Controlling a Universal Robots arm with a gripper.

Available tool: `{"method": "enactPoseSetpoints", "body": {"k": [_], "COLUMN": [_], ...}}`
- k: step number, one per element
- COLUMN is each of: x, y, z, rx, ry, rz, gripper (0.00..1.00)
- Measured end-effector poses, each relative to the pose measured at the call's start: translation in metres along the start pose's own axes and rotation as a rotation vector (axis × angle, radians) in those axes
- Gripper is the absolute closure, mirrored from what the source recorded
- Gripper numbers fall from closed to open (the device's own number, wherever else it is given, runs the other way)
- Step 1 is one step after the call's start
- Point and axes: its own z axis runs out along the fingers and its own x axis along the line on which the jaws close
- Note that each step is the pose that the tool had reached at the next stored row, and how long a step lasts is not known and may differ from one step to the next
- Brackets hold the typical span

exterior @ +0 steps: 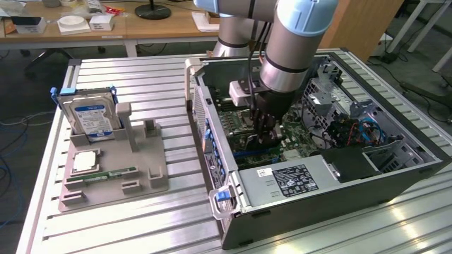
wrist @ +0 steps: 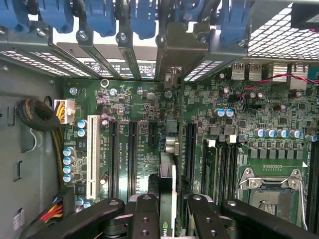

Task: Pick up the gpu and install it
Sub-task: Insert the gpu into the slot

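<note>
The tool (wrist: 169, 206) pinches the gpu (wrist: 168, 174), with fingers (wrist: 144, 216) pressed to either face of the card. The card is edge-on, straight beneath the tool, inside the case (exterior: 339, 211). Its long axis runs away from the tool toward the blue latches (wrist: 144, 17) at the rear, parallel with the black slots (wrist: 132, 157) on the board (wrist: 279, 114). It looks lined up over a slot, though I cannot tell whether it is seated.

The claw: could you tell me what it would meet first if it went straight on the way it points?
Probably the motherboard. The claw points down into the case and grips the gpu edge-on, so that card would likely touch the board first, though depth is unclear.
</note>
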Motion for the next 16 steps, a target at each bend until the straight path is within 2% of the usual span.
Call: {"method": "enactPoseSetpoints", "body": {"k": [16], "x": [0.0002], "y": [0.0002], "z": [0.0050], "rx": [-0.0001], "ry": [0.0003], "rz": [0.000], "gripper": [0.73]}}
